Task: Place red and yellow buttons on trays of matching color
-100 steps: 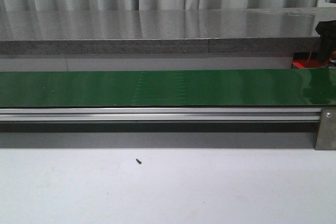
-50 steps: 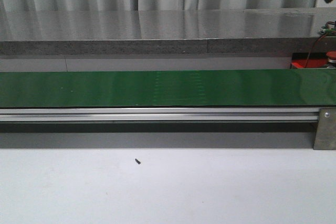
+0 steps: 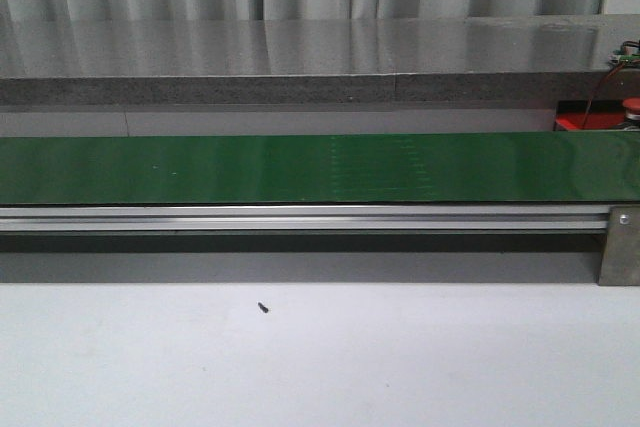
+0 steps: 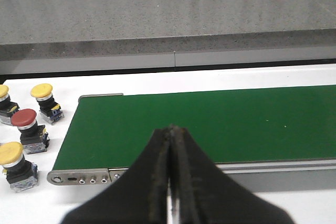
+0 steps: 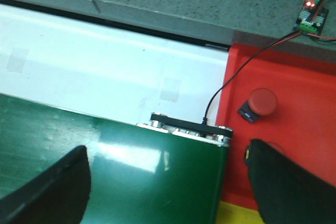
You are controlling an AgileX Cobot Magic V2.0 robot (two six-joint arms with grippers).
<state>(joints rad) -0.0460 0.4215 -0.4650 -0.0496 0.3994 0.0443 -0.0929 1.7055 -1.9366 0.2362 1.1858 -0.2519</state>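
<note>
Front view: long green belt (image 3: 300, 168) runs left to right across the white table (image 3: 320, 357), metal rail along its near edge. No arm or tool shows in this view. Tiny dark speck (image 3: 263, 307) on the table near the belt. At far right, just behind the belt, a sliver of the red tray (image 3: 585, 122) with a red button (image 3: 630, 105) on it, mostly cut off by the frame edge.

Left wrist view: left tool (image 4: 170, 145) has its black fingers (image 4: 152, 182) pressed together, nothing between them, hanging above the near edge of the belt (image 4: 210, 121) at its end. Beside that belt end, four buttons stand on the white table: two yellow buttons (image 4: 42, 92) farther off, one of them (image 4: 2, 94) half cut by the frame; one red one (image 4: 24, 119) in the middle; another yellow one (image 4: 10, 153) nearest. All are upright, apart from each other, none on a tray.

Right wrist view: right tool (image 5: 168, 182) is spread wide, empty, one finger (image 5: 52, 187) over the belt (image 5: 105, 171), the other over the red tray (image 5: 283, 119). A red button (image 5: 261, 101) stands on the red tray just past the belt's end plate, upright. A thin dark wire (image 5: 247, 61) crosses the tray up to a small green circuit board (image 5: 310, 17) with a lit red LED. A strip of yellow (image 5: 247, 214), likely the yellow tray, shows beside the red tray's edge.
</note>
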